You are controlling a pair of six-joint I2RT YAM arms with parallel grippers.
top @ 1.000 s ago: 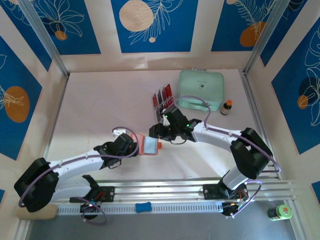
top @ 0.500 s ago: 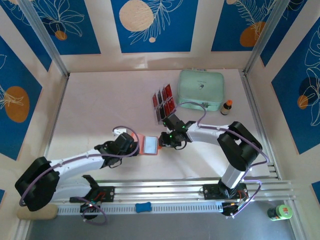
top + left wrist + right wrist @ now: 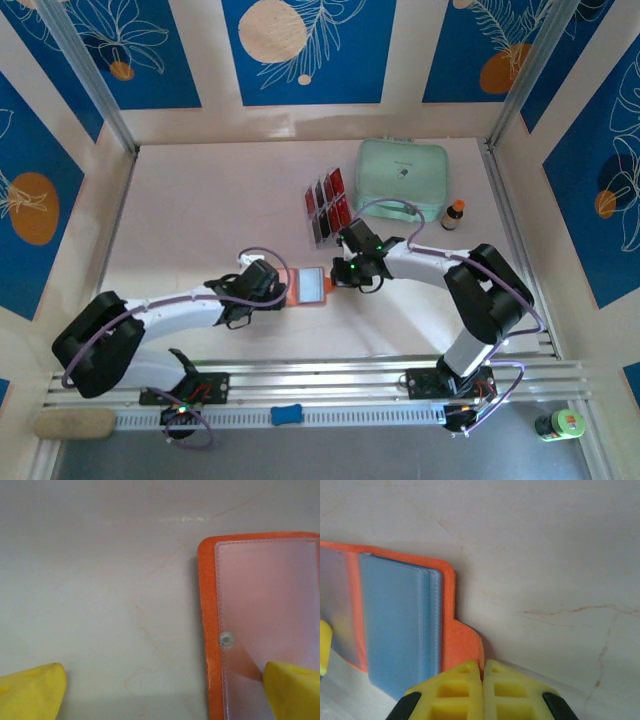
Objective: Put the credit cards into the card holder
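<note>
Pinching the flap [image 3: 469,642] of the wallet [image 3: 308,286] with my right end effector [image 3: 482,671], left end effector [image 3: 165,687] spread wide, I should pin it flat on the counter [image 3: 200,220], steady.

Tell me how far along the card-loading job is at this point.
Done: the small orange folding wallet lies open. In hand: the right gripper is shut on its side tab; the left gripper is open at its opposite edge. Left: the red and black cards, none visibly loaded yet.
</note>
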